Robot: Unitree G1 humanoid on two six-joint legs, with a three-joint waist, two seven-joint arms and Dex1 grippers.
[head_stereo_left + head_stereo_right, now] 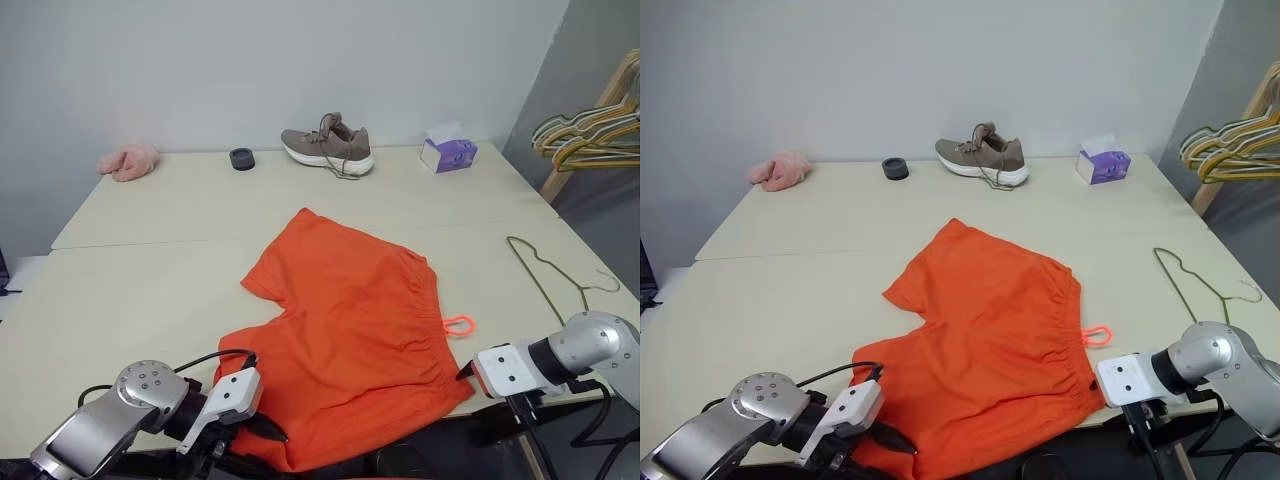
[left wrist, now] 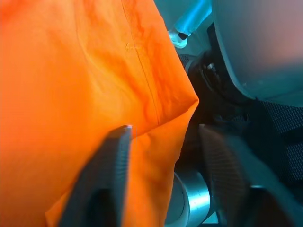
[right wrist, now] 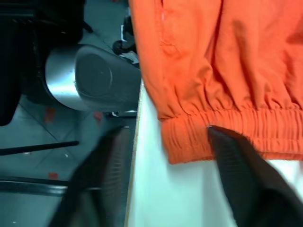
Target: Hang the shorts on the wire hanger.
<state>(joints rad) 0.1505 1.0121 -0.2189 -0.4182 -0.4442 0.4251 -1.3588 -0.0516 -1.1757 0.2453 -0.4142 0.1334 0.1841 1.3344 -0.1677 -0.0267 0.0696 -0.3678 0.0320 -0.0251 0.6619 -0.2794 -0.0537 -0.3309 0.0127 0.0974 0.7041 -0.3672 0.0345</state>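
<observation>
Plainly, the shorts [image 1: 350, 340] lie spread flat on the tabletop [image 1: 150, 290], one leg pointing toward the far wall and the near hem hanging a little over the near edge. The wire hanger [image 1: 545, 270] lies flat well to their right, apart from the cloth, with the pink cord loop [image 1: 459, 325] between them.

The left pincer [image 2: 161, 156] has its fingers apart, one finger [image 2: 111, 161] lying against the overhanging hem corner, nothing clamped. The right pincer [image 3: 165, 165] is likewise apart, standing astride the waistband corner at the table edge without gripping it.

The fabric looks thin, light and limp: it should fold and sag wherever it is not supported, and a single layer may slip out of a shallow pinch. The gathered elastic waistband [image 3: 227, 125] is the thickest, firmest part, so I judge it the better hold, taken near both ends to keep the shorts spread. The hanger is stiff but thin and lies flat, so getting a finger beneath it could be awkward.
</observation>
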